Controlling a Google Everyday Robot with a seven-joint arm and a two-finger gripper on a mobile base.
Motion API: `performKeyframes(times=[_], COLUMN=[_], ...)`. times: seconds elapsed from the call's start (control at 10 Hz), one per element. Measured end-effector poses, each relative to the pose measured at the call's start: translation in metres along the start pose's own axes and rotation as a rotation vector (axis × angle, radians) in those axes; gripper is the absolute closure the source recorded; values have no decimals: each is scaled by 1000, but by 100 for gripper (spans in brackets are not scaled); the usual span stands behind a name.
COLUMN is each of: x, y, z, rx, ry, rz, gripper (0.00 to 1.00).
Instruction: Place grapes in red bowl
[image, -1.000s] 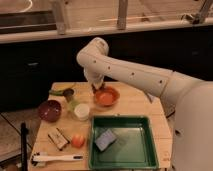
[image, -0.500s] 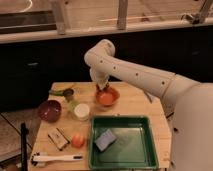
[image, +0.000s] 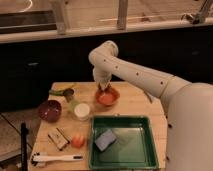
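Note:
The red bowl (image: 108, 98) is bright orange-red and sits on the wooden table near its back middle. My gripper (image: 103, 89) hangs straight down from the white arm over the bowl's left rim, well above it. I cannot make out the grapes; no dark purplish cluster shows on the table, and the gripper tip hides what lies under it.
A dark maroon bowl (image: 50, 110) stands at the left and a white cup (image: 82, 111) beside it. A green tray (image: 131, 150) with a blue sponge (image: 104, 140) fills the front right. An orange-red fruit (image: 77, 141), a bar (image: 58, 138) and a white utensil (image: 57, 158) lie at the front left.
The gripper has shifted a little to the right, from beside the red bowl's left edge to over its rim. Nothing else on the table has moved.

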Motion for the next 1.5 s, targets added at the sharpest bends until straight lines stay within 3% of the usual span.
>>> performKeyframes(times=[0.3, 0.4, 1.1, 1.2, 1.5], x=[7, 8, 15, 15, 14], y=[2, 2, 8, 8, 8], z=[5, 7, 13, 14, 14], rx=[-5, -5, -1, -1, -4], ry=[-12, -19, -45, -48, -51], rz=[22, 33, 68, 70, 74], gripper=[99, 93, 25, 20, 20])
